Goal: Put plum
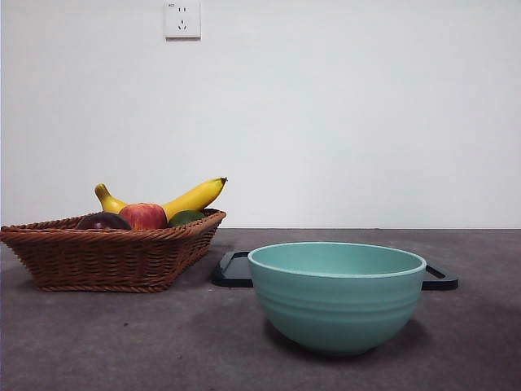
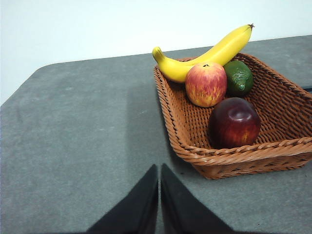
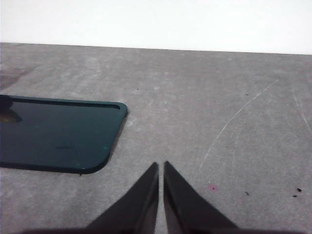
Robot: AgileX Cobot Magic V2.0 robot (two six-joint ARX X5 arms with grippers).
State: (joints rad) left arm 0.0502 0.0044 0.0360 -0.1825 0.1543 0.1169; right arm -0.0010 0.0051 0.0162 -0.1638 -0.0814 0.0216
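The plum (image 2: 234,122), round, glossy and dark maroon, lies in the wicker basket (image 2: 273,151); in the front view only its top (image 1: 103,221) shows above the basket rim (image 1: 106,244). My left gripper (image 2: 159,170) is shut and empty, above the bare table a short way from the basket's near corner. My right gripper (image 3: 161,168) is also shut and empty, over the grey table beside the dark tray (image 3: 53,134). Neither arm shows in the front view.
The basket also holds a banana (image 2: 209,53), a red-orange apple (image 2: 205,84) and a dark green fruit (image 2: 239,77). A teal bowl (image 1: 336,295) stands at the front centre, with the dark tray (image 1: 236,269) behind it.
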